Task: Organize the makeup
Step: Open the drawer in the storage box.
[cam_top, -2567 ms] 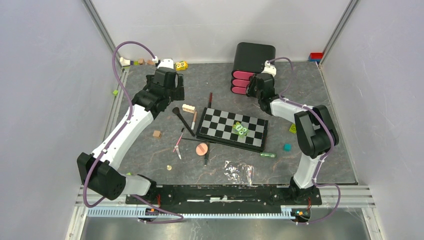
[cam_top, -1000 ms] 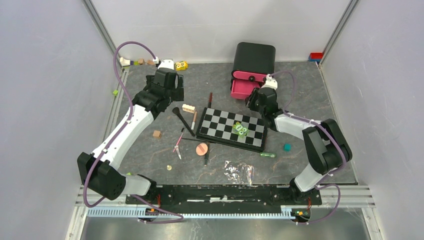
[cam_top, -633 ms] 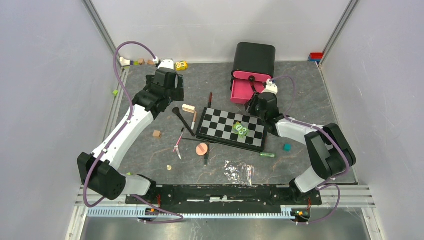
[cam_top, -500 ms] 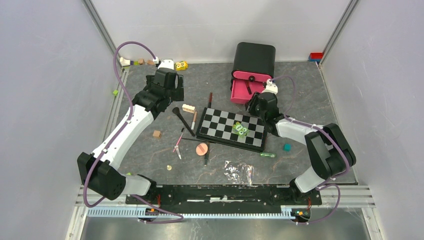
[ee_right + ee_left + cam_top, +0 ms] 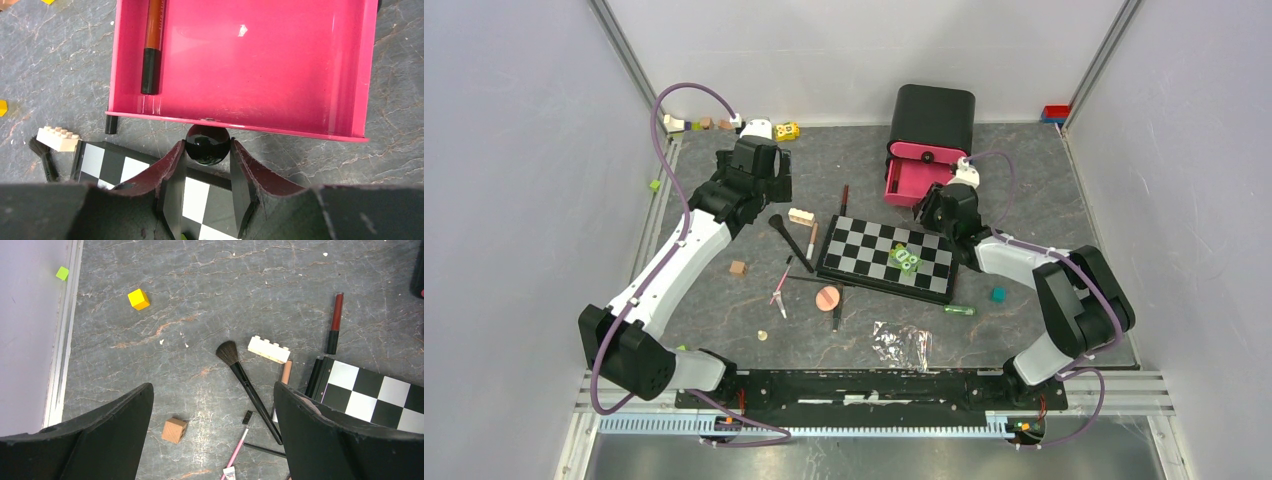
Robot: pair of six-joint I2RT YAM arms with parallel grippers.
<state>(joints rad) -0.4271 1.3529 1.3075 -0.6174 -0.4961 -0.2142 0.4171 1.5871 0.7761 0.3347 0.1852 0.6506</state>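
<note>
**A:** What is hidden or cut off?

**B:** From above, both claws reach out past their wrist housings, but their fingers show only in part. In the right wrist view the pink drawer (image 5: 260, 65) runs off the top edge. That cuts off its far end and the upper end of the orange-and-dark pencil (image 5: 151, 45) inside.

**A:** What does the drawer hold?

**B:** That pencil, lying along the left wall. The drawer sticks out of the black case (image 5: 934, 110).

**A:** And the claws?

**B:** The right claw (image 5: 207, 146) is clamped on the drawer's round black knob (image 5: 207, 139), above the edge of the chequered board (image 5: 125, 167). The left claw (image 5: 212, 387) hangs over the worktop (image 5: 200, 290) with its fingers wide apart.

**A:** Where is the other makeup?

**B:** Loose on the worktop. The black brush (image 5: 247, 385) lies just beside a white toy brick (image 5: 269, 349), left of the board. A red-and-black stick (image 5: 334, 322) lies beyond them and a thin pink pencil (image 5: 240, 440) nearer. The peach puff (image 5: 828, 297) sits in front of the board, and the green tube (image 5: 958, 310) by its near right corner.
</note>
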